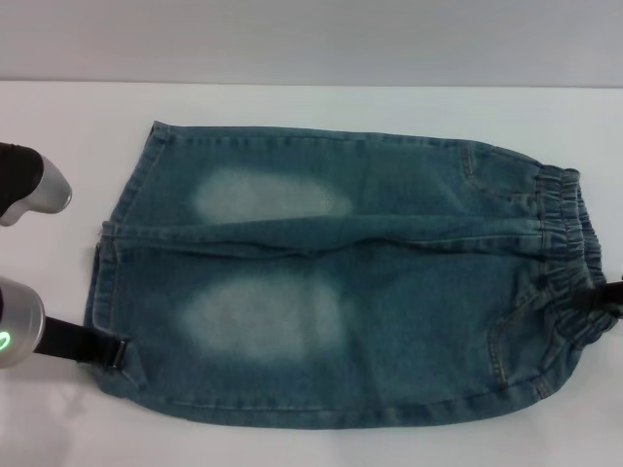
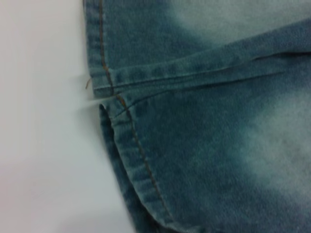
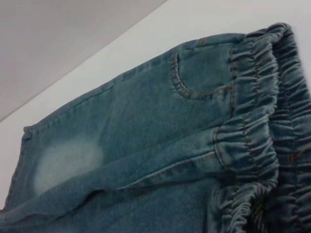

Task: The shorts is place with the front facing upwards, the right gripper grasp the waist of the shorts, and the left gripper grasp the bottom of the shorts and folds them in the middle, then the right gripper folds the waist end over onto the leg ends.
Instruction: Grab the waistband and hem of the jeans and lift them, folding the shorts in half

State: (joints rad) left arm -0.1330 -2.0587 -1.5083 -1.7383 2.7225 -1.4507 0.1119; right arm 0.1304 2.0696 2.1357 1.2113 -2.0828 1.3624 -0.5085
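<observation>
The blue-green denim shorts lie flat on the white table, front up, with two pale thigh patches. The gathered waist is at the right and the straight leg hems are at the left. My left gripper reaches in from the left and touches the hem of the near leg. My right gripper comes in from the right edge and sits at the near part of the waist. The left wrist view shows the stitched hems close up, the right wrist view the ruched waist.
Another part of the left arm, black and silver, hangs over the table at the far left. White table surface surrounds the shorts on all sides. A grey wall runs behind the table's far edge.
</observation>
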